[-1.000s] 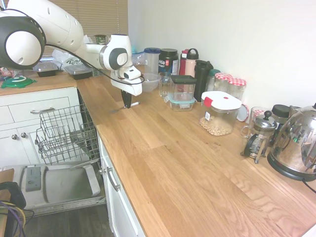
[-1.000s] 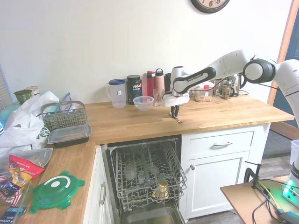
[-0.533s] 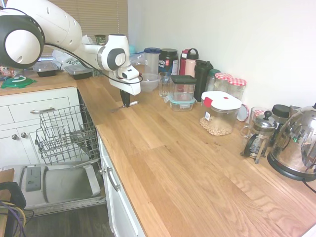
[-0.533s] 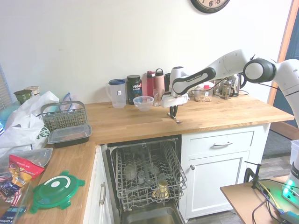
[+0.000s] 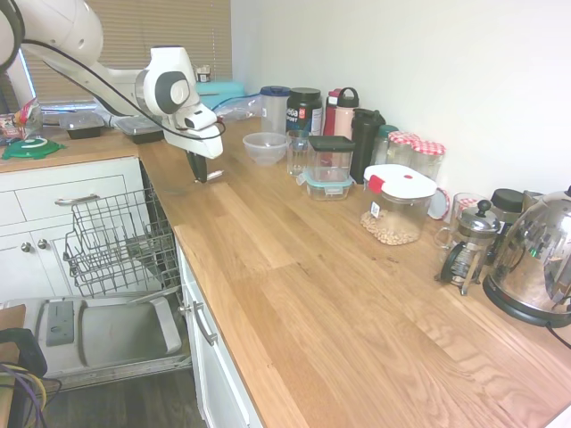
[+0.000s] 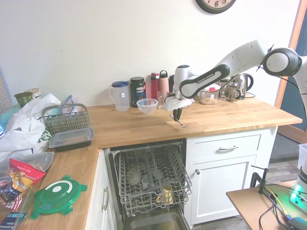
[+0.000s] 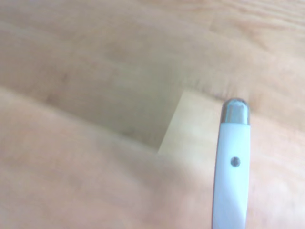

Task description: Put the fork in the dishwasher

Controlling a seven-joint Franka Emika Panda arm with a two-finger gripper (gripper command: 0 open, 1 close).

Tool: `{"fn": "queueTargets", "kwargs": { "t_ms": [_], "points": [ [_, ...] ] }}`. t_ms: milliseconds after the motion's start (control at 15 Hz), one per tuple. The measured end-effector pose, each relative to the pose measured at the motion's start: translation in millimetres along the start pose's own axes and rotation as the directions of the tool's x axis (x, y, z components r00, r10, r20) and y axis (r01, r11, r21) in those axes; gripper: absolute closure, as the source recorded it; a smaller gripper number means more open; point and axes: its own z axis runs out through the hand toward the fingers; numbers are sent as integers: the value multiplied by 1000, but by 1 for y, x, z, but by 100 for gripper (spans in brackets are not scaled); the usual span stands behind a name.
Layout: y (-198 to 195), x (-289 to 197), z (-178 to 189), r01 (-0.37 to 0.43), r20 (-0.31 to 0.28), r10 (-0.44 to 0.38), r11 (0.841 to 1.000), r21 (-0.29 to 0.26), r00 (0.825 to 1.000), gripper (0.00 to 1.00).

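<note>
Hanging from the dark end effector (image 6: 177, 116) of the white arm, the slim silvery-grey fork (image 6: 180, 122) slants down and outward, its lower tip at or just above the pale wooden counter (image 6: 225, 117); contact cannot be told. The end effector's fingers are pressed together on the fork's upper part. In the second exterior view the fork reads as a thin, short sliver of metal, smaller than the clear round bowl (image 6: 147, 105) that stands on the counter near it, toward the wall. In the first exterior view the end effector (image 5: 198, 169) is over the counter's near edge, and the fork's pale handle shows there, sticking out to the right of the fingertips. The wrist view shows a pale, white-looking handle (image 7: 232, 167) with a darker grey rounded end and one small dark dot on it, blurred, over wood grain. The white built-in dishwasher (image 6: 149, 179) stands open below the counter edge, its grey wire rack (image 6: 129, 184) pulled out, its door (image 5: 107, 330) dropped flat.
</note>
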Motion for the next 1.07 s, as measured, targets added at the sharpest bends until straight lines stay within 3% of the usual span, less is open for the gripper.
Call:
{"fn": "queueTargets", "kwargs": {
  "t_ms": [600,867,1067],
  "points": [
    [-8,-183,-8,162,-89,-165,986,-35,982,100],
    [-11,-228,35,199,-93,-207,976,-94,974,100],
    [-31,-289,75,253,-84,-268,955,-152,960,100]
  ]
}}
